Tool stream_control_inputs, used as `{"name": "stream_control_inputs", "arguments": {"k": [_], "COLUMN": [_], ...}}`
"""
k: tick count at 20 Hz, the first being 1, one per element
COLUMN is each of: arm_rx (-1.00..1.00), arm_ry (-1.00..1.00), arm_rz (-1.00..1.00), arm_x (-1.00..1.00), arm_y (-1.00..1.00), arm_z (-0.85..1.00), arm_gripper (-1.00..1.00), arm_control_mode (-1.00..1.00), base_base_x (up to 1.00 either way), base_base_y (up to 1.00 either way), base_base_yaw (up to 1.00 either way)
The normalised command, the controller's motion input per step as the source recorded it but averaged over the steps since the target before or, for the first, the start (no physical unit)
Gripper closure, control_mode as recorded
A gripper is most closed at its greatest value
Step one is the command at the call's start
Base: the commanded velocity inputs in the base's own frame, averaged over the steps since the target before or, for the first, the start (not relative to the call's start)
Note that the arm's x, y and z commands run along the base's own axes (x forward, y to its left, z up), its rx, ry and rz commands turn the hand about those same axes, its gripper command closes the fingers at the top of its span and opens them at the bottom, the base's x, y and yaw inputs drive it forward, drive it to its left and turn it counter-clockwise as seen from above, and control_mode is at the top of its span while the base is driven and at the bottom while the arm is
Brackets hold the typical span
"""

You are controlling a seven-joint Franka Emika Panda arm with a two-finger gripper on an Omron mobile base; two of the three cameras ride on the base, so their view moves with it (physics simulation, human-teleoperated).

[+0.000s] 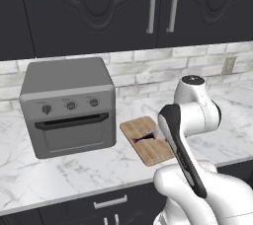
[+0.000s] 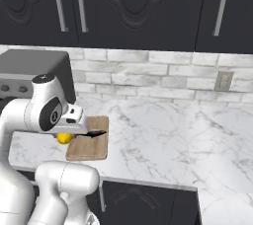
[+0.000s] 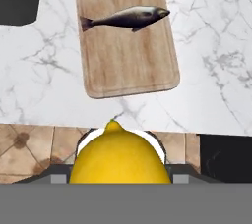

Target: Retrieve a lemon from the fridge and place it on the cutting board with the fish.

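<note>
The lemon sits clamped in your gripper, short of the cutting board's near edge. Carry it over the bare wood beside the fish, lower gently, then release so it cannot roll.

Light brown wooden cutting board lay near the front edge of the white marble counter. Slim dark fish lay across its far half; the near half was bare. Boxy grey countertop oven stood just left of the board. Counter to the right lay open.
</note>
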Motion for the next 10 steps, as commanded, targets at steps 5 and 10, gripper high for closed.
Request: {"name": "stream_control_inputs", "arguments": {"k": [5, 10], "arm_rx": [0.02, 0.0], "arm_ry": [0.03, 0.0], "arm_rz": [0.0, -0.06], "arm_x": [0.9, 0.51], "arm_y": [0.0, 0.01], "arm_z": [-0.58, -0.61], "arm_gripper": [1.0, 1.0], "arm_control_mode": [-1.0, -1.0], "base_base_x": [0.0, 0.0], "base_base_y": [0.0, 0.0], "base_base_yaw": [0.0, 0.0]}}
